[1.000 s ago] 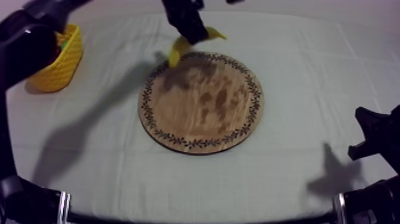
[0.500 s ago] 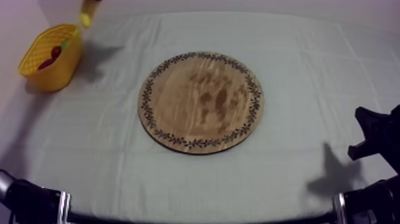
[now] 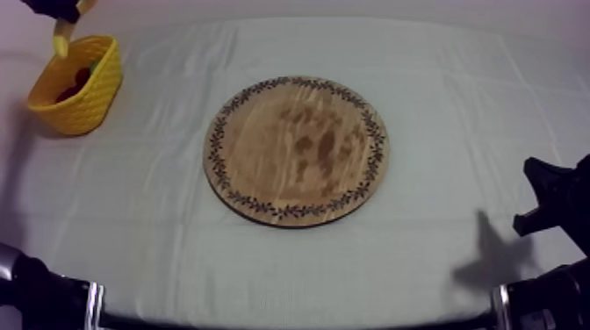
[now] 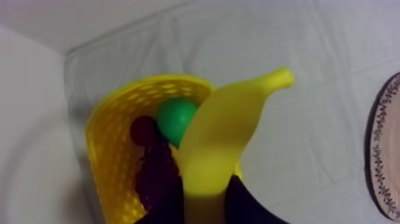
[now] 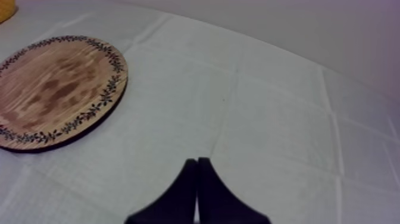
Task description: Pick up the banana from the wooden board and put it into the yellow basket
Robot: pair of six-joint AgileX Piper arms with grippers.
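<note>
In the left wrist view the yellow banana point(image 4: 223, 149) hangs over the yellow basket point(image 4: 107, 137), with my left gripper point(image 4: 202, 210) shut on its lower end. From above, my left gripper point(image 3: 60, 9) is at the far left corner and the banana point(image 3: 62, 37) pokes down over the basket point(image 3: 79, 101). The round wooden board point(image 3: 297, 149) lies bare mid-table. My right gripper point(image 3: 546, 204) rests low at the right, and its fingers point(image 5: 197, 190) lie together as a narrow wedge.
Inside the basket sit a green fruit point(image 4: 177, 116), a small red fruit point(image 4: 143, 128) and a dark bunch that looks like grapes point(image 4: 156, 179). The board's patterned rim point(image 4: 387, 155) shows beyond the banana. Grey-white cloth point(image 3: 456, 96) covers the table around the board.
My left gripper has carried the banana from the board's far rim leftward to above the basket. The right arm has not moved.
</note>
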